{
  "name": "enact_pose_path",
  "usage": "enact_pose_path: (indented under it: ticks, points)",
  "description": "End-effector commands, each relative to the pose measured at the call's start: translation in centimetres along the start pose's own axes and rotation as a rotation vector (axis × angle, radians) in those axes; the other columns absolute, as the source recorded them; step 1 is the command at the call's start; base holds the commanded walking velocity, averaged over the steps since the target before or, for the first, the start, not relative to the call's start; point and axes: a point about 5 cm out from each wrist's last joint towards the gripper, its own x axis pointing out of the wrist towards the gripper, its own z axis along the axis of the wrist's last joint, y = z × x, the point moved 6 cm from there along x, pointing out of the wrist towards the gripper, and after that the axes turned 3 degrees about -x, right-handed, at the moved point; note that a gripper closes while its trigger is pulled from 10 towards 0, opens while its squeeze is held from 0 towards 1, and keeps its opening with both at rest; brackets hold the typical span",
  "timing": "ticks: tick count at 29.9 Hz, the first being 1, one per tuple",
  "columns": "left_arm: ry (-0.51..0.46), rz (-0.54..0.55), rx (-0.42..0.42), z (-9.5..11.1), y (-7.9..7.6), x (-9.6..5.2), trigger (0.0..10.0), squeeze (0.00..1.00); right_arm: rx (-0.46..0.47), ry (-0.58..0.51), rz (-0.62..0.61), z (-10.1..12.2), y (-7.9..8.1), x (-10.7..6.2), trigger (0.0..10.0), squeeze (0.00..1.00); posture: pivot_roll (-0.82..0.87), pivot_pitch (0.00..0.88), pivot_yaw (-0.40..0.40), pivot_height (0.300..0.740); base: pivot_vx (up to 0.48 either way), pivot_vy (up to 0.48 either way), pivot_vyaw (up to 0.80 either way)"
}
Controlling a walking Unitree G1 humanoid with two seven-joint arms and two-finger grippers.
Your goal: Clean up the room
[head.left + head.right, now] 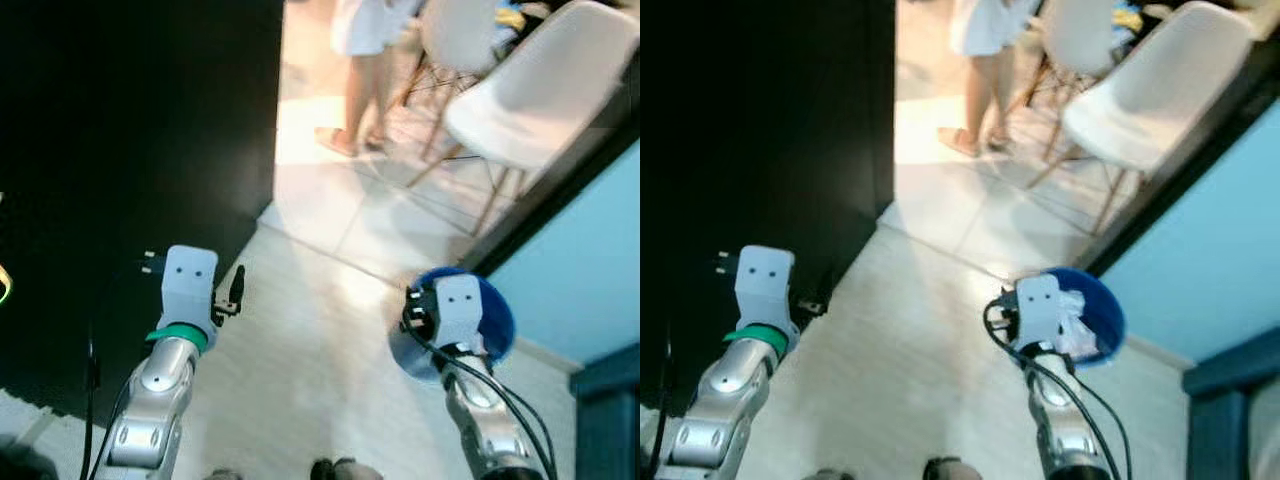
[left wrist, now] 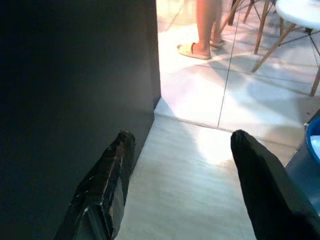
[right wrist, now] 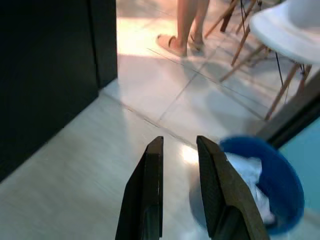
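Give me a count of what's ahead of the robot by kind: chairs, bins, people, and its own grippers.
Chairs: 2, a near white chair and a far white chair
Bins: 1, the blue bin with white trash inside
People: 1, a person standing in sandals
Grippers: 2, left gripper open, right gripper with a narrow gap
Total: 6

A person's bare legs in pale sandals stand on the sunlit tiled floor beyond the doorway; white chairs on slanted wooden legs stand just beside them; a black door borders one side of the floor, a light blue wall the other.
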Motion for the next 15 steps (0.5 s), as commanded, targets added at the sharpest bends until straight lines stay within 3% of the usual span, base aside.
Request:
enact_pose_path:
  ticks: [1,15]
  points:
    - [0.027,0.010,-0.009,-0.70,0.17,-0.26,10.0,0.00,0.002,0.027,0.006,-0.69,0.30,-0.14,10.0,0.00,-0.04,0.099,-0.009,0.740,-0.382,0.000,0.00]
    - [0.022,-0.001,-0.013,-0.54,-0.34,0.25,10.0,0.00,0.007,0.012,0.004,-0.15,0.37,0.35,10.0,0.00,-0.04,0.090,-0.009,0.740,-0.385,0.000,0.00]
